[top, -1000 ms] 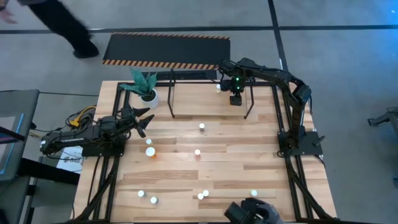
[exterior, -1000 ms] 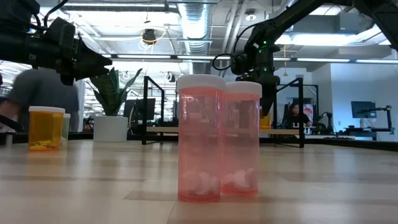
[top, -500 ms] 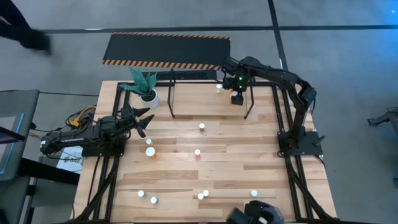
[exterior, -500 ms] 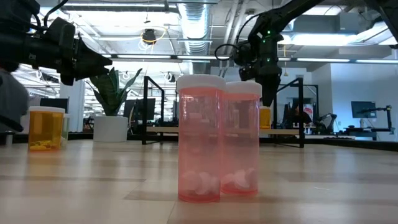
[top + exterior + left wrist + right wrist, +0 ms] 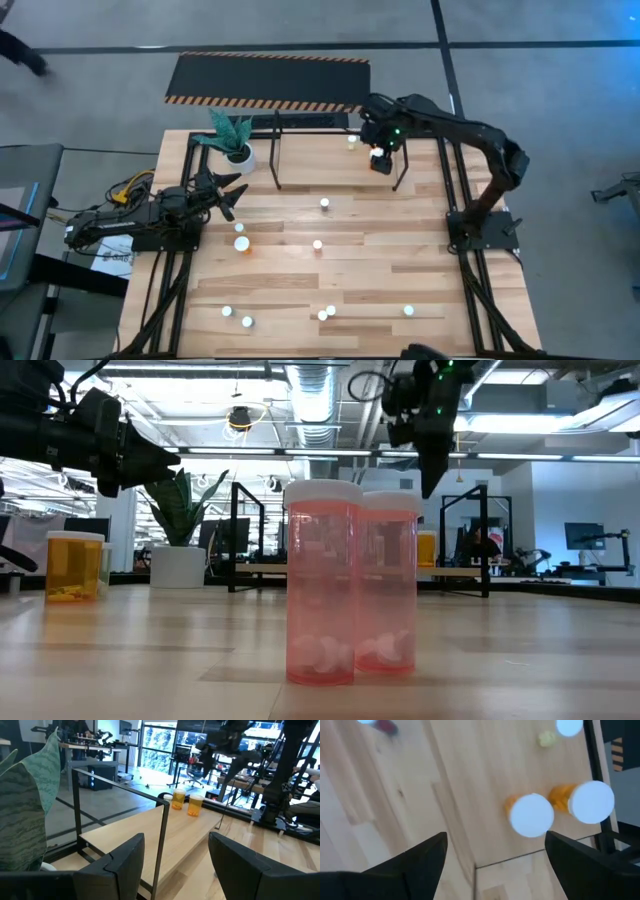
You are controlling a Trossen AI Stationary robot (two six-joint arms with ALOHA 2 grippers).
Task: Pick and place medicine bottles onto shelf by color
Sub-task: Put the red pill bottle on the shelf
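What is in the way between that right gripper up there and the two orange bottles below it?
Nothing visible. The right gripper hangs open above the two orange bottles on the shelf, with only clear air between them.

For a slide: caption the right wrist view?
Open right gripper above two orange medicine bottles on the shelf.

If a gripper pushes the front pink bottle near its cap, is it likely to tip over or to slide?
The front pink bottle stands upright, tall and narrow, so a push near its white cap would probably tip it. It looks nearly empty, so likely light. It seems to stand against the second pink bottle, which might fall too.
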